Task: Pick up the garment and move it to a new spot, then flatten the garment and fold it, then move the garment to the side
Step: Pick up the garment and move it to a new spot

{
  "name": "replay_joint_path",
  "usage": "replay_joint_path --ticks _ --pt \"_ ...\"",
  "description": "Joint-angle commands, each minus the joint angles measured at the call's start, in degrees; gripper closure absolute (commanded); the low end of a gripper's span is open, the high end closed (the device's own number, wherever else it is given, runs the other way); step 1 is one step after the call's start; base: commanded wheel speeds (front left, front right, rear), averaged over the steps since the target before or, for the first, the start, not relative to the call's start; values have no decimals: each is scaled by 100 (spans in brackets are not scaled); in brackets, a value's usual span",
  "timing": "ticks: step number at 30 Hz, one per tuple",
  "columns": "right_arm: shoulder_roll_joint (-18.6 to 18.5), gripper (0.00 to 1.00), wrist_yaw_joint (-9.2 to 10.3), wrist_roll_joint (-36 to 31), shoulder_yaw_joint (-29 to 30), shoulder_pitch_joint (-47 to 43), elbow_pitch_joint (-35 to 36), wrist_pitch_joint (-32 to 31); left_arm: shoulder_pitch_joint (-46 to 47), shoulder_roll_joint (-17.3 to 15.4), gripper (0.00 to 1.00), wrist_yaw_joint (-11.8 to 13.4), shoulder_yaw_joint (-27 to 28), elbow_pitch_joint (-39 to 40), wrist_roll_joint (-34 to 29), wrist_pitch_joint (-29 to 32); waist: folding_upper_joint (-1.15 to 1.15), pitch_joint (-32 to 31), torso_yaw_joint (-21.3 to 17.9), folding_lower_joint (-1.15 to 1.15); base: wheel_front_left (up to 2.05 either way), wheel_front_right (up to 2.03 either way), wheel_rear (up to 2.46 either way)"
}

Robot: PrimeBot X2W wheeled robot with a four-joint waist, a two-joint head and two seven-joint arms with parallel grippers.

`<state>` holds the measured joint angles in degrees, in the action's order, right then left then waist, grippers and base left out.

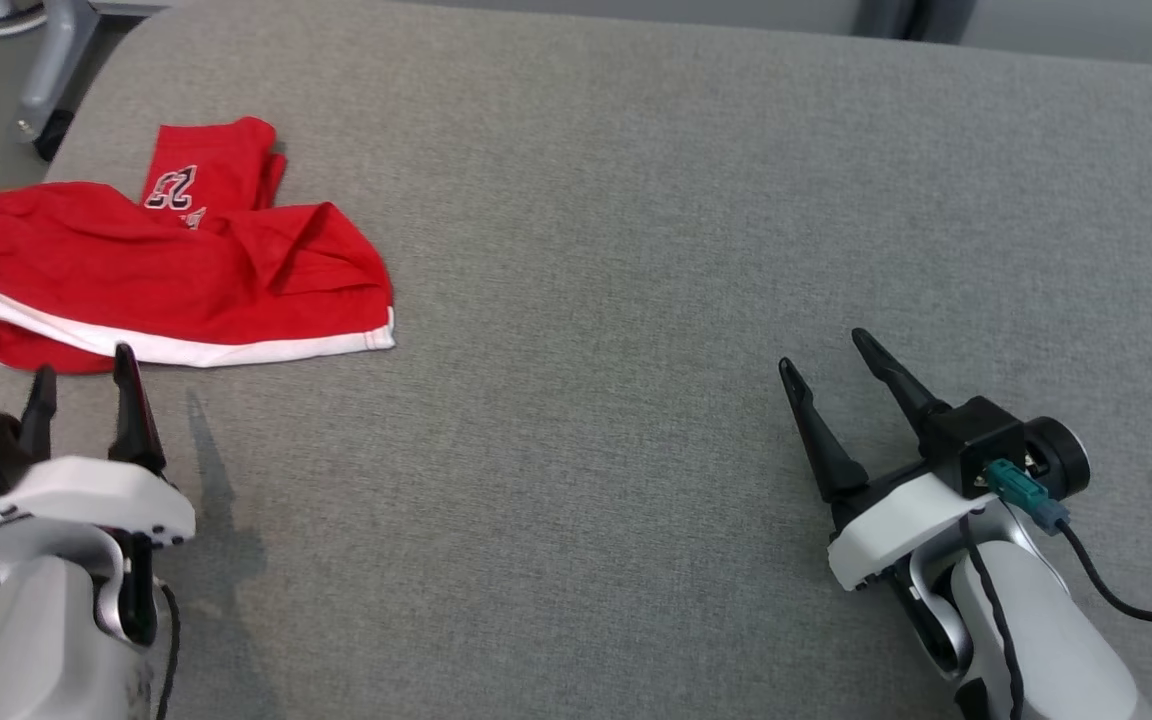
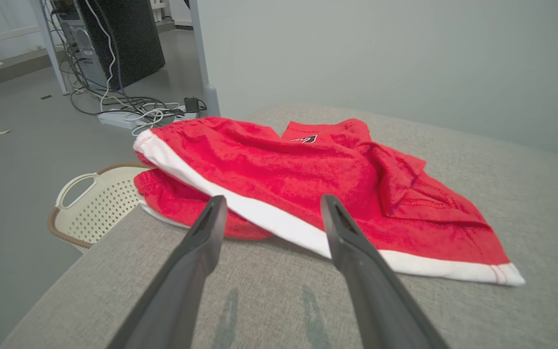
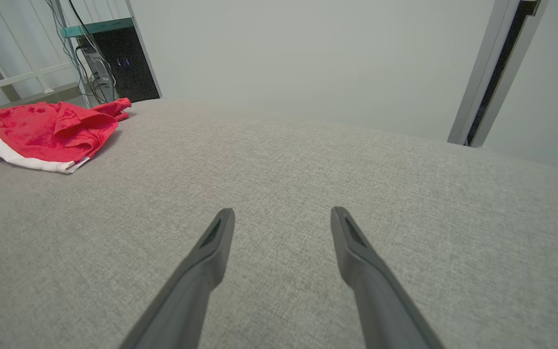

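1. While scanning the head view, found the left gripper [image 1: 83,361] down at seven o'clock, jaws spread wide, nothing between them.
2. Spotted the red garment [image 1: 166,270] at ten o'clock, crumpled on the grey padded table [image 1: 586,250], white hem facing the gripper, number print at the far end.
3. Put those fingertips right at the hem; could not tell whether touching.
4. Through the left wrist view, caught one end of the garment hanging past the table edge at nine o'clock, above a cream perforated basket [image 2: 90,208] on the floor.
5. Found the right gripper [image 1: 822,350] at four o'clock, likewise gaping and empty, over bare grey fabric, well apart from the garment.
6. Through the right wrist view, placed the garment far off at ten o'clock.
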<state>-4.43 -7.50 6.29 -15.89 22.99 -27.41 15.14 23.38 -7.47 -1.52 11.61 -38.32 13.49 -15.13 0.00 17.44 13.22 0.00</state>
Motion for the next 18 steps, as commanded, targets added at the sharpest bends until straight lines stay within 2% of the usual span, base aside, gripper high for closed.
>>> replay_joint_path --ticks 1,4,9,13,18 --pt "-67 0 2 -33 0 70 51 -1 243 -88 0 -55 -24 -140 -18 1 0 286 -236 0 0 0 0" --pt "-152 0 2 -63 62 181 149 -1 982 -336 0 -266 -169 -697 -42 13 0 532 -423 0 0 0 0" --pt "-213 0 2 -64 117 277 179 -1 1653 -598 0 -407 -250 -1423 65 348 0 759 -619 0 0 0 0" --pt "-239 0 3 -51 104 344 176 -2 1996 -745 0 -429 -261 -1979 127 741 0 910 -771 0 0 0 0" --pt "-272 0 3 -59 127 420 184 -4 2271 -741 0 -368 -347 -2653 150 1345 0 1036 -897 0 0 0 0"
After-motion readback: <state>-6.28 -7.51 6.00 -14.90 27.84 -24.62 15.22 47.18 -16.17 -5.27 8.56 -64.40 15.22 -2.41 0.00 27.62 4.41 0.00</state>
